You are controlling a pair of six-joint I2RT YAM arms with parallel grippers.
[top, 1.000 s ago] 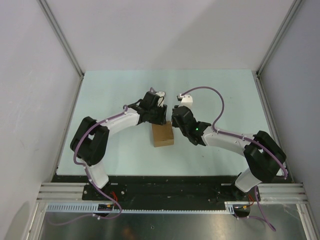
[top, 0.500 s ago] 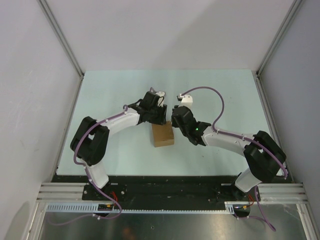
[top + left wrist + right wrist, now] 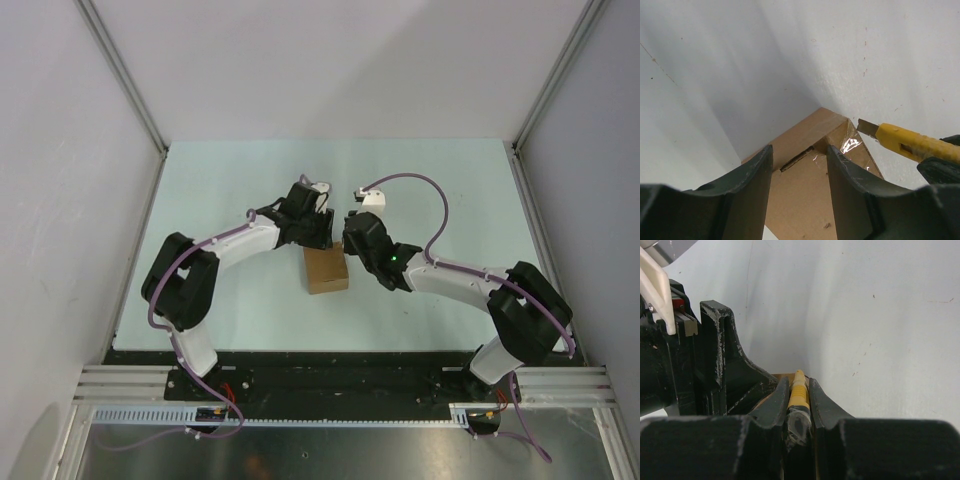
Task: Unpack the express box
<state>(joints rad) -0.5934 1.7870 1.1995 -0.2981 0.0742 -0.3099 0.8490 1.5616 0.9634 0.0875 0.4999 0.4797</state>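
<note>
Express box (image 3: 326,270): sitting on the desk (image 3: 230,180) close to its middle, a touch toward 6 o'clock, with flaps lying shut and clear tape (image 3: 850,145) shining across the far corner.
Left end effector (image 3: 800,155): hovering at the box's 11 o'clock in the top view, fingers about half open over the brown top; whether they are pressing on the cardboard is not showing.
Right end effector (image 3: 799,385): reaching in from the box's 1 o'clock, fingers pressed together and pinching the yellow cutter knife (image 3: 905,145).
Blade (image 3: 867,127): pointing at the taped corner from its 3 o'clock side in the left wrist view, lying just beside it — contact is not showing.
Change: nothing visible is shifting over the last second; both arms and the box are keeping the same places in the top view.
Meaning: the cut is seemingly only being lined up — the tape is not looking slit, so by my reading the unpacking is sitting at its opening stage.
Writing: no brand, label or print is showing on the box, the knife or the arms.
</note>
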